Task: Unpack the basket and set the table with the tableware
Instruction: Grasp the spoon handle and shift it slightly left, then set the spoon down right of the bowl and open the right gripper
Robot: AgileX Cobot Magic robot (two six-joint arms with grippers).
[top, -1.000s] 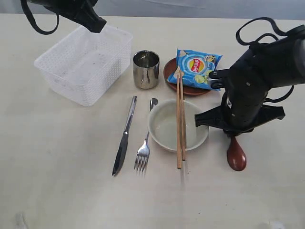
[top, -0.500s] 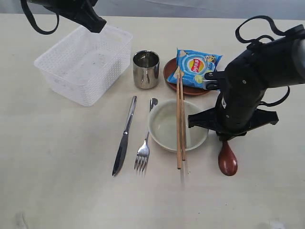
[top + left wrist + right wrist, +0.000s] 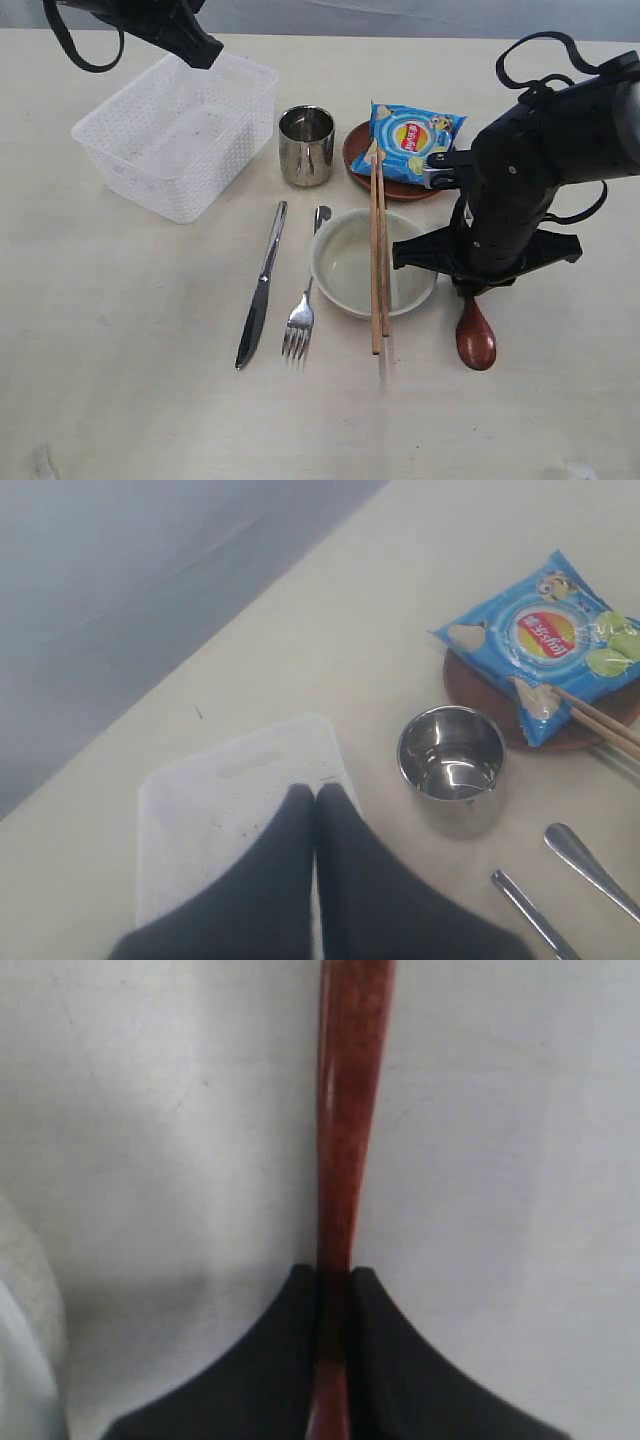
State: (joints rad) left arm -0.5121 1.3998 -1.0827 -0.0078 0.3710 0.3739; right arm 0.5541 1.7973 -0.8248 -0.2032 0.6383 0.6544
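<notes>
Right end effector is clamped on the slim handle of the reddish-brown wooden spoon. The spoon's glossy oval head lies nearest, at the cream surface, just beside the round cream bowl. Its dark arm bends steeply down over the handle. Chopsticks lie across the bowl, with a steel fork and knife to its left. Farther back, the left end effector, fingers pressed together and empty, hovers over the white perforated basket.

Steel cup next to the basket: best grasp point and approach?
Come straight down on the steel cup and pinch its rim wall, one of the fingers inside, one outside. It stands upright, mouth open, and the basket and brown plate crowd its sides, so a side approach looks tight.
</notes>
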